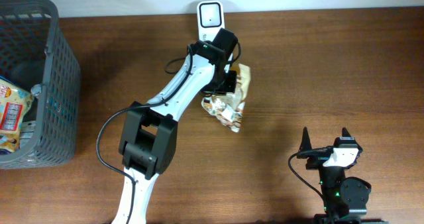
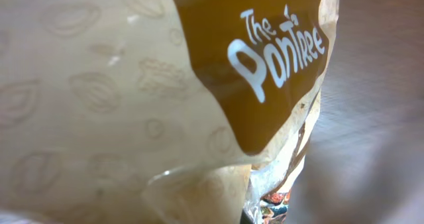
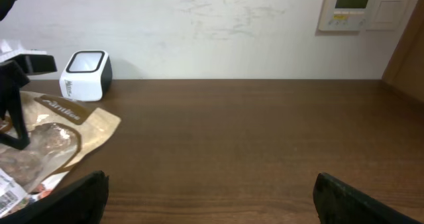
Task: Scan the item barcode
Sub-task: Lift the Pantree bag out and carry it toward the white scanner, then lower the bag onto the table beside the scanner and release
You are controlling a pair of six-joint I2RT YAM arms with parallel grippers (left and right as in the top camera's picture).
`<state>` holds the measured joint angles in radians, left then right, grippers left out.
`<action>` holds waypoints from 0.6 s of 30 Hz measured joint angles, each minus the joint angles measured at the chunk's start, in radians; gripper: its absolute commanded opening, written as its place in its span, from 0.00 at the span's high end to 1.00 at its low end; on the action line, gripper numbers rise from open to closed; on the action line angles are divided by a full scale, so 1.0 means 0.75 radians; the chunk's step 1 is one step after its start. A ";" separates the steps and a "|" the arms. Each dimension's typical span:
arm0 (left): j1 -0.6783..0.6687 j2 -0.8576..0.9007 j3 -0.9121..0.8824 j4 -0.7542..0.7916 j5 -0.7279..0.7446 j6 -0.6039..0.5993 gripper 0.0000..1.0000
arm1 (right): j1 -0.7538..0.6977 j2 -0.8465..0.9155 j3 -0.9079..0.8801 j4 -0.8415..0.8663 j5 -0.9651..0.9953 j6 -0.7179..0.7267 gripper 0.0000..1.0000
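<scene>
The item is a beige and brown snack bag (image 1: 228, 106), crumpled and held up just in front of the white scanner (image 1: 211, 17) at the table's far edge. My left gripper (image 1: 227, 79) is shut on the bag's upper part. The bag (image 2: 132, 85) fills the left wrist view, its brown logo panel close to the lens, and my fingers are hidden there. The right wrist view shows the scanner (image 3: 86, 73) and the bag (image 3: 59, 131) at far left, with a white printed label (image 3: 8, 199) at the bag's lower corner. My right gripper (image 3: 211, 197) stands open and empty over bare wood, near the front right (image 1: 325, 136).
A grey slatted basket (image 1: 59, 71) stands at the left edge with more snack packets (image 1: 13, 111) inside. The left arm (image 1: 179, 91) stretches diagonally from the front edge to the scanner. A wall lies behind the table, with a control panel (image 3: 351, 5) on it.
</scene>
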<state>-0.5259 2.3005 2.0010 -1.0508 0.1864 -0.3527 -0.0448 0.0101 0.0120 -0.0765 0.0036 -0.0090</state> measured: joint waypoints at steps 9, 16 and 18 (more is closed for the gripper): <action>0.002 0.000 0.000 0.002 0.152 -0.004 0.14 | 0.000 0.000 0.000 0.000 -0.001 0.002 0.02; 0.066 0.010 0.226 -0.181 0.150 0.065 0.27 | 0.000 0.000 0.000 0.000 0.000 0.002 0.02; 0.108 0.011 0.356 -0.289 0.110 0.103 0.28 | 0.000 0.000 0.000 0.000 -0.001 0.001 0.02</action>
<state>-0.4446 2.3089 2.2681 -1.2678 0.2691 -0.2752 -0.0448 0.0101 0.0120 -0.0765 0.0032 -0.0082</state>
